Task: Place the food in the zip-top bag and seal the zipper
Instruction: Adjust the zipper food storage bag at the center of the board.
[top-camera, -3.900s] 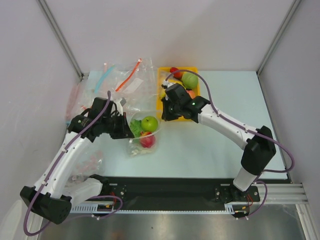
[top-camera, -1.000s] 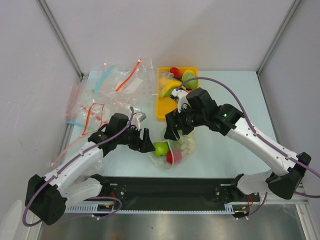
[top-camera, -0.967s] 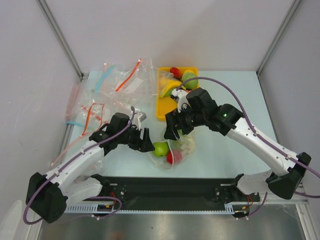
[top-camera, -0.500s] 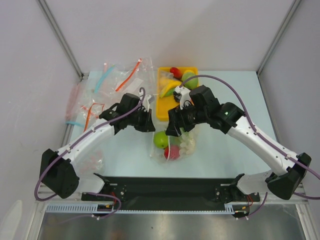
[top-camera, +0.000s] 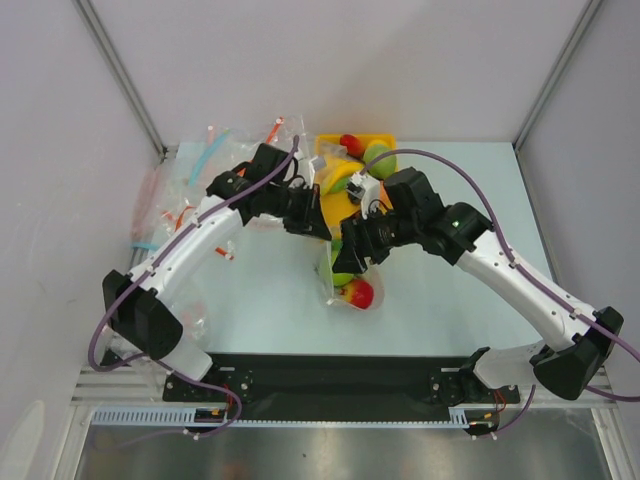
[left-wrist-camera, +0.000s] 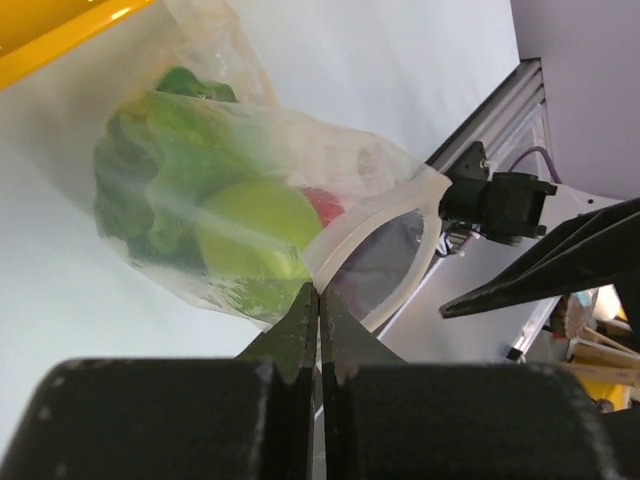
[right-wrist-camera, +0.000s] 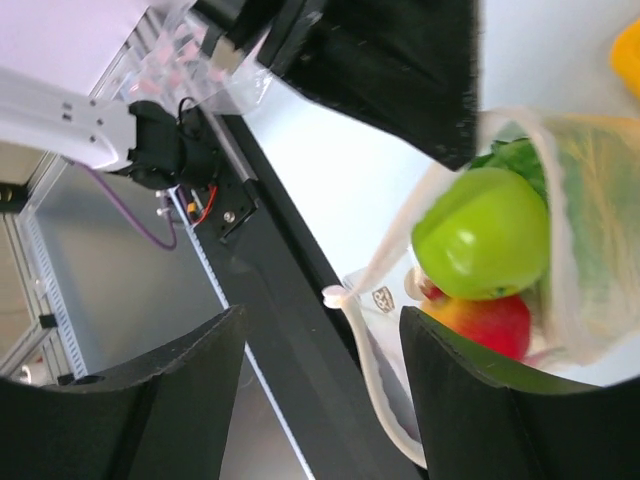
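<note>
Left gripper (left-wrist-camera: 318, 303): jaws together, pinching mouth edge of zip-top bag (left-wrist-camera: 300, 140). Just past tips: green apple (left-wrist-camera: 255, 235), with red fruit (left-wrist-camera: 322, 203) beside it at mouth. Cabbage (left-wrist-camera: 150, 150) deeper, at far end. Zipper (left-wrist-camera: 428, 215) loops open off to side of tips, unsealed. Right gripper (right-wrist-camera: 322, 345): fingers apart, strip dangling between them, not clamped. Bag hanging or resting, can't tell. Risk: mouth gaping and red fruit nearest opening, so tilt rolls it out. Single thin pinch may slip under load.
</note>
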